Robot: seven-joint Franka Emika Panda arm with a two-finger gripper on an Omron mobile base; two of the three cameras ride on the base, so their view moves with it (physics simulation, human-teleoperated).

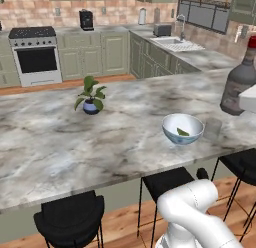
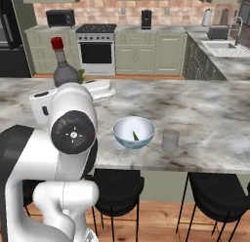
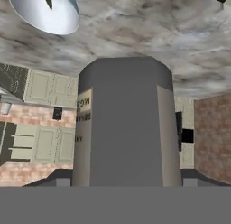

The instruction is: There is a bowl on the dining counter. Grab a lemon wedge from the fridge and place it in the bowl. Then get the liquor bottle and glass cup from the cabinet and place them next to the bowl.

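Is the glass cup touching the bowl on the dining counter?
Apart. In the right base view a strip of marble counter shows between the bowl and the glass cup; the left base view hides the gap.

Shell: my arm (image 2: 68, 138) wears glossy white, rounded casings.
Joint: a dark round cap (image 2: 73, 133), black bands between segments.

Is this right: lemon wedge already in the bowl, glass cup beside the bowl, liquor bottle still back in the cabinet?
Not quite. The liquor bottle is out at the dining counter, right in front of the gripper, as the hand view shows, with the bottle filling the frame. The rest holds: lemon wedge in the bowl, glass cup beside it.
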